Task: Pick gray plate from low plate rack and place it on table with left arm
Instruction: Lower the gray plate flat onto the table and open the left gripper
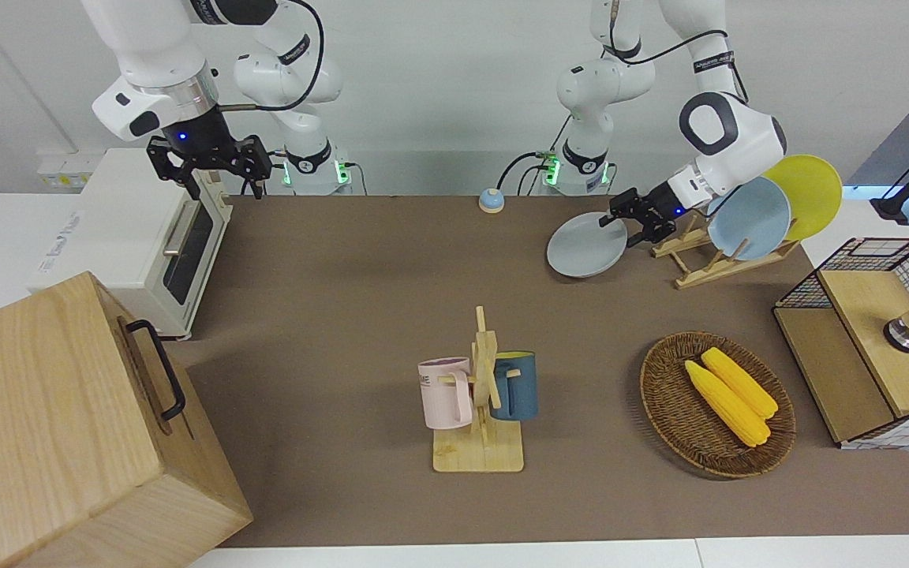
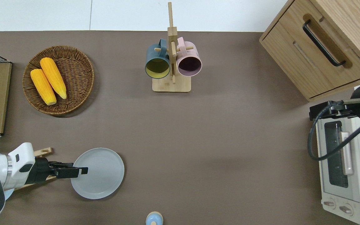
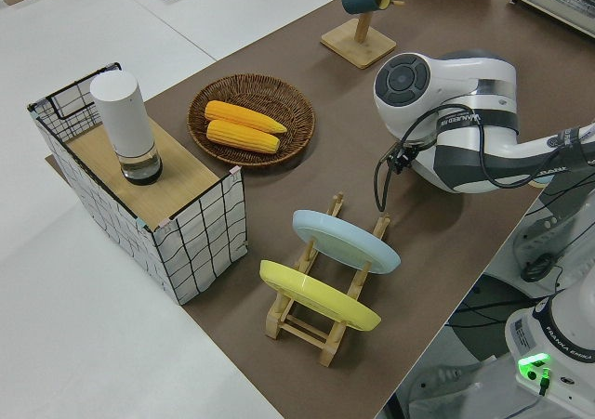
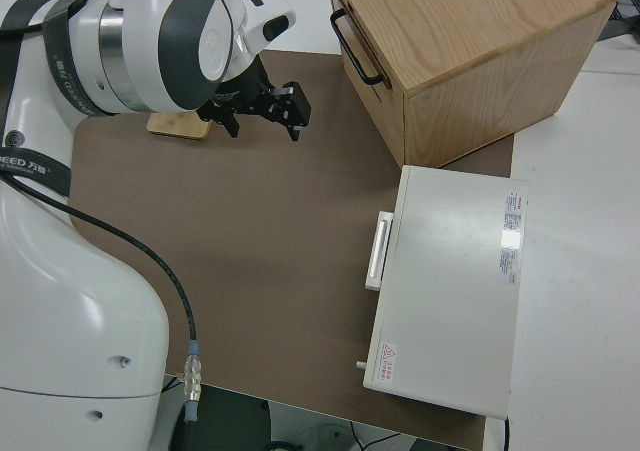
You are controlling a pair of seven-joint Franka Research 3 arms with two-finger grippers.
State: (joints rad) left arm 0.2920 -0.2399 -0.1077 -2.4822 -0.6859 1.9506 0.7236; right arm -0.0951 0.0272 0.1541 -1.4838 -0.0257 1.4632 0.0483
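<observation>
The left gripper (image 2: 81, 170) has its jaws open near the rim of the gray plate (image 2: 100, 173), which is out of the rack (image 1: 699, 264) and just beside it, toward the right arm's end; whether it touches the desk (image 2: 230, 140) I cannot tell. Bare matte brown cover stretches from the plate to that end. The smooth blue plate (image 1: 750, 217) and yellow plate (image 1: 813, 189) lean in the light-wood pegs. Farther out sit a woven basket (image 2: 77, 67) and a mug stand (image 2: 171, 62). The right arm is parked, its jaws apart.

smooth gray plate (image 2: 100, 175), light-wood rack (image 1: 699, 264), matte table (image 2: 230, 140)
</observation>
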